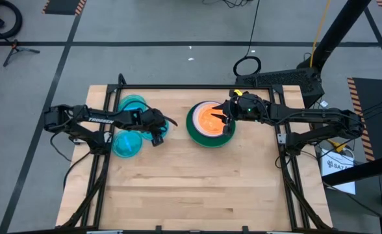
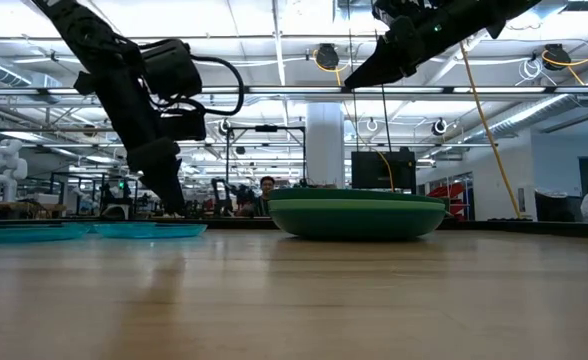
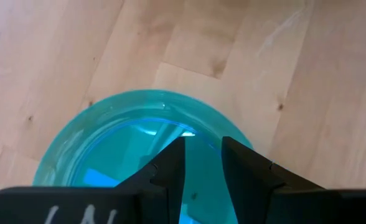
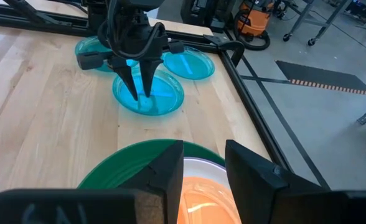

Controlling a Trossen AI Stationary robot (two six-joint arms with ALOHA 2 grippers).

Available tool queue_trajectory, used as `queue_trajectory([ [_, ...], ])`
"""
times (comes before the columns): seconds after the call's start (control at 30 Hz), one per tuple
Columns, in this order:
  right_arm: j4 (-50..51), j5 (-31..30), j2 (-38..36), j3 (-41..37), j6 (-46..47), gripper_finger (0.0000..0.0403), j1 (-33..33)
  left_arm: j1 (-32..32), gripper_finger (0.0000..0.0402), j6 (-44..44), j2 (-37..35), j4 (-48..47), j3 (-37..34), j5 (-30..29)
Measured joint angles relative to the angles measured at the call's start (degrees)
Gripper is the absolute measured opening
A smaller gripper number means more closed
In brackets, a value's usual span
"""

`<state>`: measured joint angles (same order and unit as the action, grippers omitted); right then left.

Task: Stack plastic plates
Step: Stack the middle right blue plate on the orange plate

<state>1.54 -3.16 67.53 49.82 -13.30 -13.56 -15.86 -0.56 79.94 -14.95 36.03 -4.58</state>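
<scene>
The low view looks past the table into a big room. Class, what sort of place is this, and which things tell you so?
Most likely a robotics lab or industrial workshop. Exposed ceiling beams and pipes run overhead, a white humanoid robot stands at the far left, and people sit among workstations and equipment frames.

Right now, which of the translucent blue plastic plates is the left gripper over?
The left gripper hangs over the translucent blue plastic plate closest to the green plate stack; the other two blue plates lie beyond it, nearer the table edge.

Pale wooden bench [image 1: 197,188], smooth with visible grain; blue plates [image 4: 149,94] glossy translucent plastic; green plate [image 2: 356,215] smooth, duller plastic.
</scene>
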Motion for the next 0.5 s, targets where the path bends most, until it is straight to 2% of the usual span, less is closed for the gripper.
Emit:
queue_trajectory([
  [0.5, 0.0, 0.0, 0.0, 0.0, 0.0, 0.0114, 0.0, 0.0, 0.011, 0.8, -0.1, 3.6, -4.4, 0.0],
])
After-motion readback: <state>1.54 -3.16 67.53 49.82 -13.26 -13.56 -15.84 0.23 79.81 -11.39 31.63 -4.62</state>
